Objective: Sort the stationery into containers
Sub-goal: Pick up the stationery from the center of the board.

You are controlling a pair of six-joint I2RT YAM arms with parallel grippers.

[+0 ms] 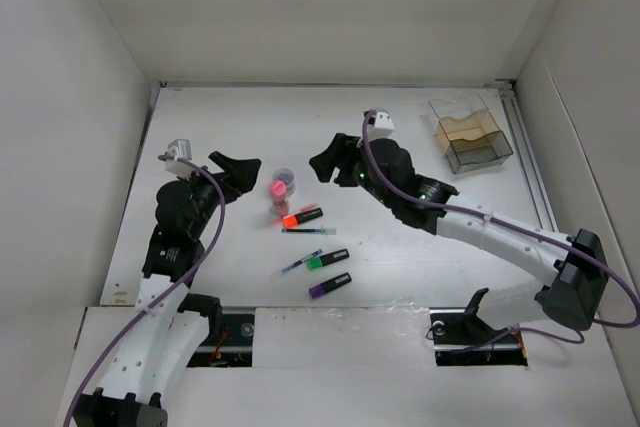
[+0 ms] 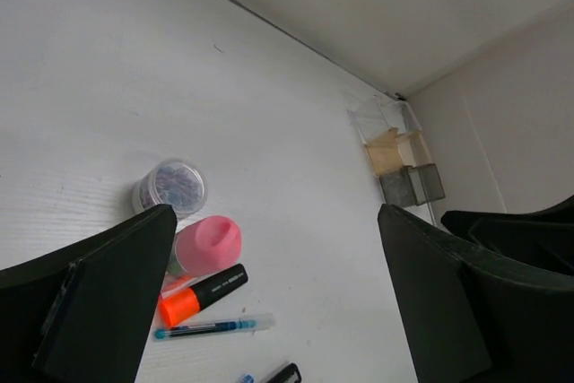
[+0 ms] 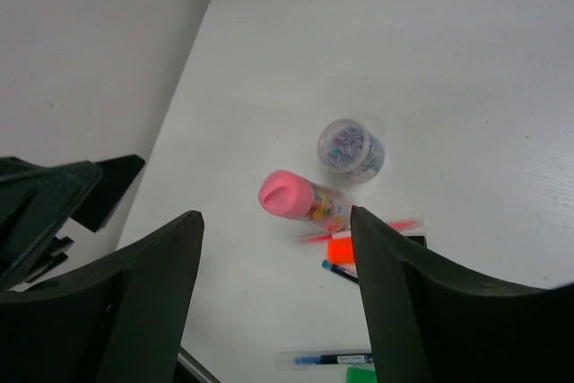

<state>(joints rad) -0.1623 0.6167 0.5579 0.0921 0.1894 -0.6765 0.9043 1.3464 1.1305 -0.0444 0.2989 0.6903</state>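
2 arms bent inward, left pincer (image 1: 245, 171) and right pincer (image 1: 322, 165) facing each other, jaws spread wide.

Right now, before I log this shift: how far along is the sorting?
Done: nothing, the organiser looks empty. In hand: nothing, the left gripper and right gripper are open and empty. Left: orange highlighter, green highlighter, purple highlighter, three pens, pink-topped jar and clear jar, all on the table.

A finger (image 2: 99, 302) of the left hand (image 2: 276, 221) hides part of the pink-topped jar (image 2: 208, 244). The right wrist view's bottom edge crops the green highlighter (image 3: 360, 375).
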